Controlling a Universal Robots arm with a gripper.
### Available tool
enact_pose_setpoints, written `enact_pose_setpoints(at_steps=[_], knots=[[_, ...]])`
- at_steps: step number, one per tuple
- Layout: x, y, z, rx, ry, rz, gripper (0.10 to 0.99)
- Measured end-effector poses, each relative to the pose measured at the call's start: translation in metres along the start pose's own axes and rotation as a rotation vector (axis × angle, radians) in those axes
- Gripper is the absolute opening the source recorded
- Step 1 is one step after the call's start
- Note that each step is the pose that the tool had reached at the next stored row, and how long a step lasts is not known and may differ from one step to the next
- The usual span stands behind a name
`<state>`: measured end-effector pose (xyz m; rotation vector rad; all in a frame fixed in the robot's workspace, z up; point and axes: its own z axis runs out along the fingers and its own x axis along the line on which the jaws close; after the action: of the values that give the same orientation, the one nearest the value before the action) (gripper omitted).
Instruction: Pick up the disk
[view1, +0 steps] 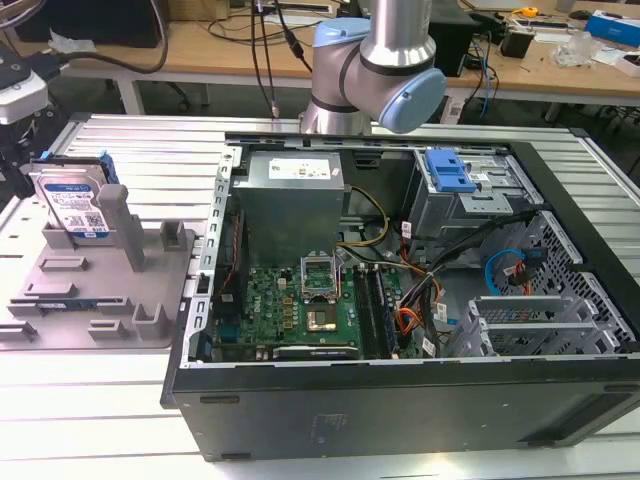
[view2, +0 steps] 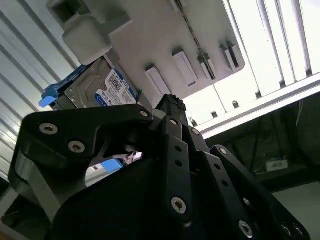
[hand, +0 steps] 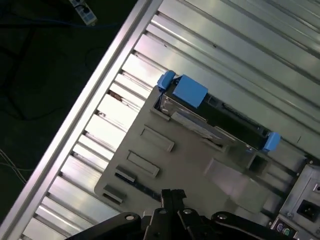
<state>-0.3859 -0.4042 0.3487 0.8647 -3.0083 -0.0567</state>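
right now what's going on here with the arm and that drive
A single robot arm is set to pick up the disk, which stands upright in the grey fixture at the exterior view's left, beside the open computer case. In the first wrist view the gripper hangs above the fixture, shut and empty, apart from the disk. Nothing has been lifted yet.

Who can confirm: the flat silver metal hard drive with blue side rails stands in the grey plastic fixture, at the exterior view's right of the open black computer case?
Not quite. The flat silver metal hard drive does stand in the grey plastic fixture, but at the exterior view's left of the open black computer case, not its right; the exterior view shows this.
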Motion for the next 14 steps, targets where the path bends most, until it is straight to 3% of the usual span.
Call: enact_pose_setpoints(at_steps=[2,3,4,5,9,14], knots=[[0.0000,0.0000,0.0002,0.000,0.0019,-0.051,0.169],[0.0000,0.0000,0.0004,0.000,0.0034,-0.092,0.294],[0.0000,0.0000,0.0004,0.000,0.0042,-0.109,0.357],[0.0000,-0.0001,0.0005,0.000,0.0048,-0.126,0.357],[0.0000,-0.0001,0.0012,0.002,0.0090,-0.210,0.541],[0.0000,-0.0001,0.0022,0.005,0.0148,-0.323,0.541]])
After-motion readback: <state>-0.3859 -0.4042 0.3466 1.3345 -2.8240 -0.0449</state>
